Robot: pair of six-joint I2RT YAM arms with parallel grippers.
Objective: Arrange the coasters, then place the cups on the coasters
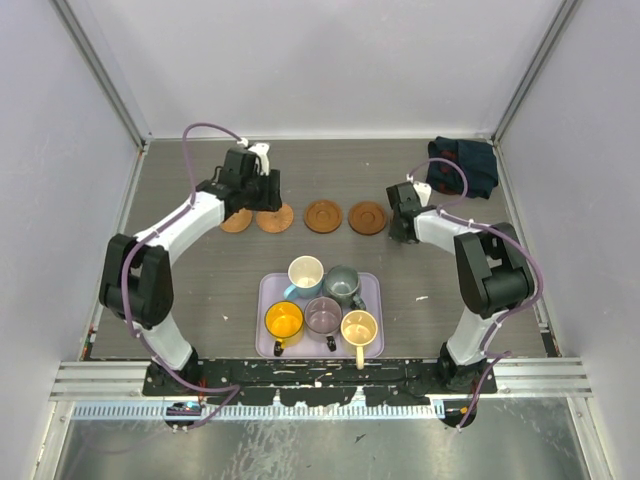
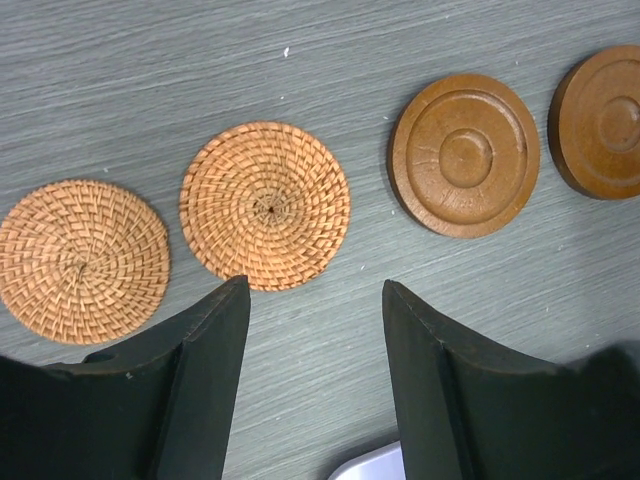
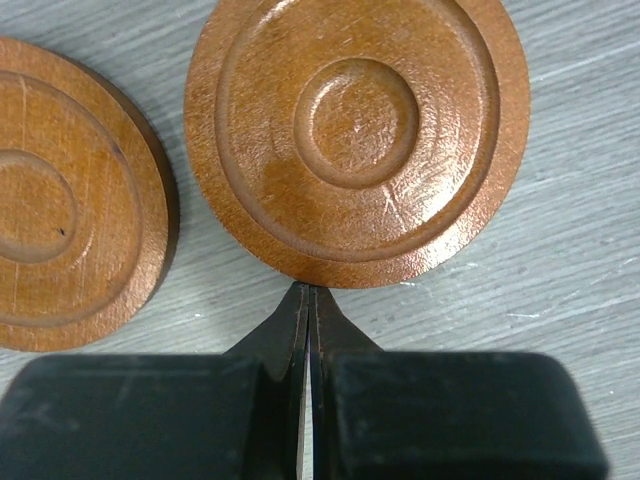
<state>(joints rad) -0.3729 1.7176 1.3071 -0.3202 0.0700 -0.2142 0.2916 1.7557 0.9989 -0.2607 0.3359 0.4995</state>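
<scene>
Left gripper (image 2: 315, 285) spread apart near a woven coaster (image 2: 265, 205); right gripper (image 3: 308, 300) pinched together — at a wooden coaster (image 3: 357, 135) rim.

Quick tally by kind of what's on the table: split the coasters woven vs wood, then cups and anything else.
woven coasters: 2
wooden coasters: 3
cups: 5
tray: 1
cloth: 1
Total in view: 12
</scene>
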